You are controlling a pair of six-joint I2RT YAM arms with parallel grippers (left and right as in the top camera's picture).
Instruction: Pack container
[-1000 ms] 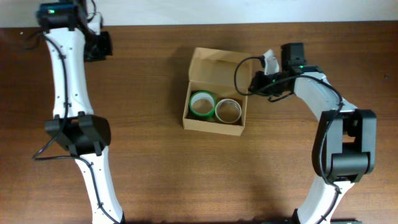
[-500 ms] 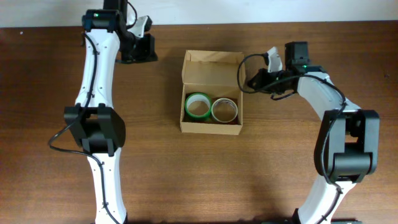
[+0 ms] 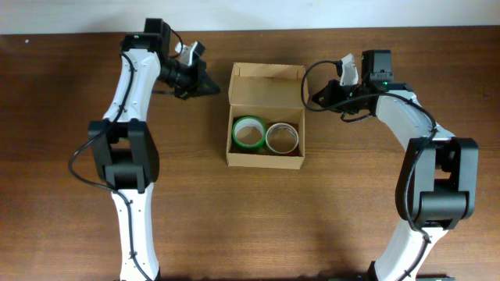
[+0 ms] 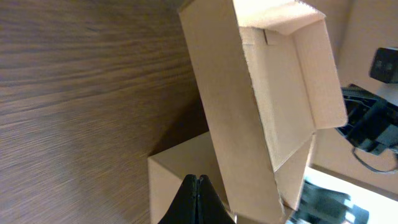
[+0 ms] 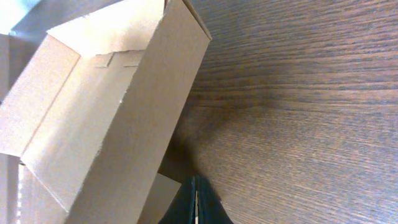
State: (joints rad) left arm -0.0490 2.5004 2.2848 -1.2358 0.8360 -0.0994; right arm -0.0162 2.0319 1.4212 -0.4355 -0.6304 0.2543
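Overhead: finds the container (image 3: pixel 264 161) lying between left gripper (image 3: pixel 212 86) and right gripper (image 3: pixel 315 97), long axis running claw to claw, flap (image 3: pixel 266 78) raised. Both pressed together, empty; right seemingly nearer the flap's edge.

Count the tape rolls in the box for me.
2. Both lie flat, side by side in the open box: a green roll in its left half and a white roll in its right half. Any roll underneath them would be hidden.
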